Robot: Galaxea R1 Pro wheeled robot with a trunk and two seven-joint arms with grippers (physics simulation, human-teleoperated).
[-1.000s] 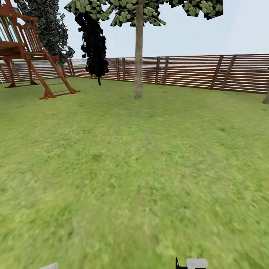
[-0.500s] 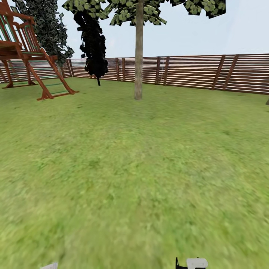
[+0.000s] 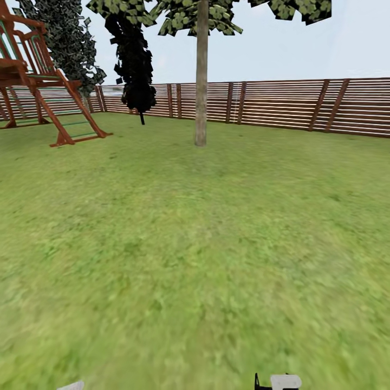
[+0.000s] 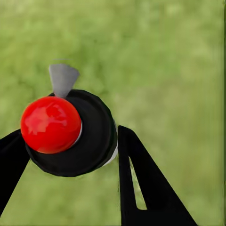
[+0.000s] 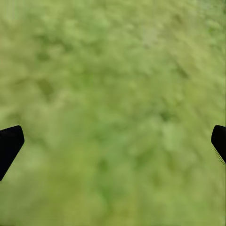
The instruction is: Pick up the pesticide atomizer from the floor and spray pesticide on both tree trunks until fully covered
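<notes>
Over the last second my head view has slid a little: the tree trunk [image 3: 201, 76] sits slightly lower and nearer, and the wooden play frame [image 3: 40, 81] has drifted off toward my left, so I read this as my base rolling forward across the grass [image 3: 189, 260] rather than anything in the garden moving. That suits the task, since the pickup looks done and I am on the approach to the first tree, with the slatted fence [image 3: 281, 105] behind it and a near-black conifer [image 3: 132, 59] off to the left of it. The pesticide atomizer [image 4: 70, 132] is in my left claw [image 4: 70, 160], whose two black fingers [image 4: 146, 183] pinch the round black body from either side. I look almost straight down onto its red top [image 4: 51, 125], so its long axis runs along the wrist camera's line of sight, away from the claw toward the lawn, cap end facing the camera. A grey wedge [image 4: 63, 79] juts from the far rim of the body; I take it for the nozzle, but cannot be sure. My right claw [image 5: 113, 141] is spread wide, holding nothing, with only blurred grass beyond it. The trunk is well apart from both claws, so I judge more driving is needed before spraying.
</notes>
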